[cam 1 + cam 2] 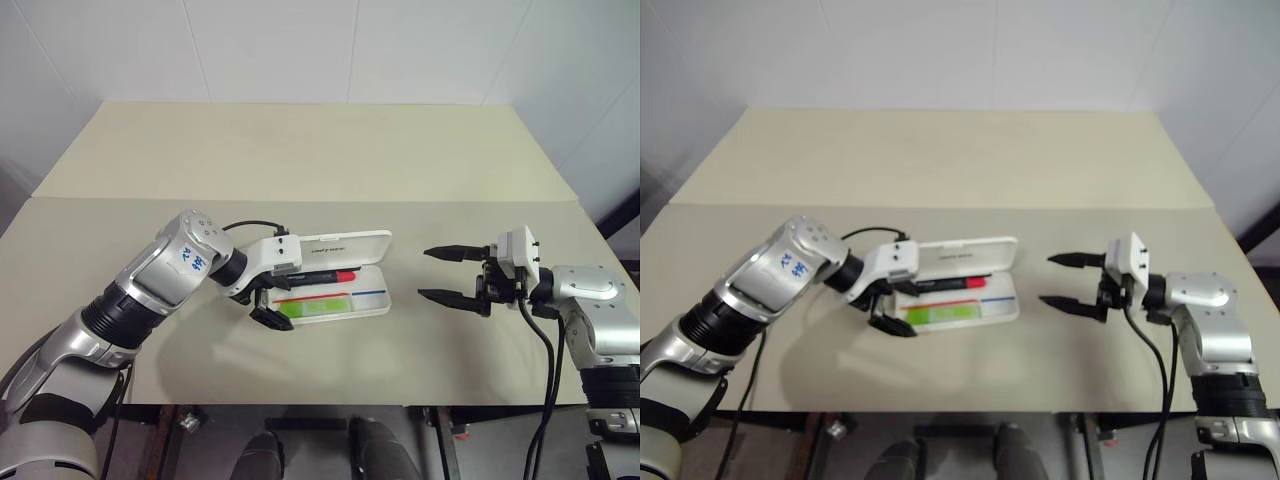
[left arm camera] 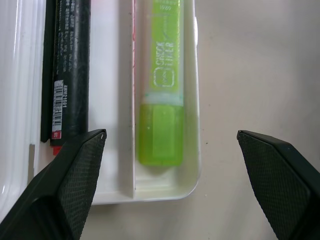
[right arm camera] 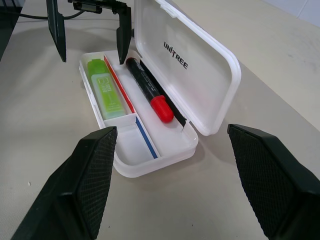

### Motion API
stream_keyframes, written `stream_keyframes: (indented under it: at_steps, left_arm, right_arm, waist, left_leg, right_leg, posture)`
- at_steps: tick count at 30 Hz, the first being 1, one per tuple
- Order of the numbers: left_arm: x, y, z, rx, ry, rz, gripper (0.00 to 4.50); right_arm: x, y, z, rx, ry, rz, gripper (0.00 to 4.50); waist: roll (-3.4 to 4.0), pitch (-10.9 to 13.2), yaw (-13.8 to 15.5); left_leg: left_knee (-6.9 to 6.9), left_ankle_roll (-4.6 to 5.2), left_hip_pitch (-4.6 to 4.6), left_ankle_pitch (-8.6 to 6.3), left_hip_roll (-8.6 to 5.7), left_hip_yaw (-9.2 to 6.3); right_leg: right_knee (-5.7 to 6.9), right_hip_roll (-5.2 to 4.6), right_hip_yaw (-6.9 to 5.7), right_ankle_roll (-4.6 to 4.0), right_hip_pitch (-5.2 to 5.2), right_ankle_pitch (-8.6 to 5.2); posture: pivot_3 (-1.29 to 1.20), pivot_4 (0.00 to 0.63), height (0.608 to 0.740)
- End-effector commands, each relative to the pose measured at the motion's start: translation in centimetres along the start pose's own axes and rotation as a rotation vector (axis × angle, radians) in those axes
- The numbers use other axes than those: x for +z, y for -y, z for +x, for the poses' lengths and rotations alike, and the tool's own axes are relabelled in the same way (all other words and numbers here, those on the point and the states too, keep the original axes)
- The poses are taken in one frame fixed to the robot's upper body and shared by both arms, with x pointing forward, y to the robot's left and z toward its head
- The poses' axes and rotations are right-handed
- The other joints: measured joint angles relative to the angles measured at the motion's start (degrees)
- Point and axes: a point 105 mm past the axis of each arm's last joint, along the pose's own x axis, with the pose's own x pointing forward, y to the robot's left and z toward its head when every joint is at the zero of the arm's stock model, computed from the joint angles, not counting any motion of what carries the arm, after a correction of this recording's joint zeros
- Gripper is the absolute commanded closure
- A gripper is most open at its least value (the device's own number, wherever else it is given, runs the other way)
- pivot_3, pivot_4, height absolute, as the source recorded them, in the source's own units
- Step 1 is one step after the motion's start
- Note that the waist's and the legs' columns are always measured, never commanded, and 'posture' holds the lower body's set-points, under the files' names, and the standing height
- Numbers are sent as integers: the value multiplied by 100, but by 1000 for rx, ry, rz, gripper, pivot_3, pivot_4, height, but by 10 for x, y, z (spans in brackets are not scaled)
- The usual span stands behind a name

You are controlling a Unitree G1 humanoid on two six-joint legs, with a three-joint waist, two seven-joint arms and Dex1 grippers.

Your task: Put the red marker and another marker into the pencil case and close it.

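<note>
The white pencil case (image 1: 372, 300) lies open on the table, its lid (image 3: 190, 65) standing up at the back. The red marker (image 3: 147, 95), black-bodied with a red cap, rests in the rear compartment. The lime-green marker (image 2: 162, 100) lies in the front compartment. My left gripper (image 1: 280, 295) is open over the case's left end, with one finger beside the red marker's black end and the other outside the front wall; it grips nothing. My right gripper (image 1: 423, 273) hangs open to the right of the case, pointing at it, with nothing between its fingers.
The case's small right-hand compartment (image 3: 131, 150) holds nothing. The beige table (image 1: 300, 160) stretches bare behind the case up to the white wall. Its front edge runs just below both arms.
</note>
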Motion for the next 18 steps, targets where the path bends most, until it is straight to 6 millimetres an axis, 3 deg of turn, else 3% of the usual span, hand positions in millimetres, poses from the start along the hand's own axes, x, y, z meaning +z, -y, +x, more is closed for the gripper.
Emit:
stream_keyframes:
  at_steps: [1, 7, 12, 18]
  left_arm:
    - [30, 8, -17, 5, 111, 101, 32]
    - [70, 18, -50, 95, 373, 205, 32]
    - [96, -17, -100, 487, 641, 129, 32]
    - [84, -48, -143, 870, 805, -103, 32]
  right_arm:
    - [8, 2, -1, -13, 29, -27, 0]
    - [9, 2, -5, -15, 24, -26, 0]
    - [9, 5, -7, -17, 18, -25, 0]
    - [15, 10, -6, 12, 40, -32, 0]
  waist:
    - [0, 0, 2]
    - [-1, 1, -3]
    - [-1, 1, 3]
    - [-1, 1, -7]
  left_leg:
    - [0, 0, 0, 0, 0, 0]
    - [-1, 0, 1, 0, 1, -1]
    - [8, 0, 3, 0, 0, -3]
    - [11, -1, 7, 0, -2, -2]
  right_leg:
    - [0, 0, 0, 0, 0, 0]
    - [0, 0, -1, 0, 0, 0]
    - [2, -1, -1, 4, 5, 2]
    - [2, -2, 0, 11, 8, 7]
  posture:
    - [0, 150, 740]
    - [0, 150, 740]
    - [0, 150, 740]
    - [0, 150, 740]
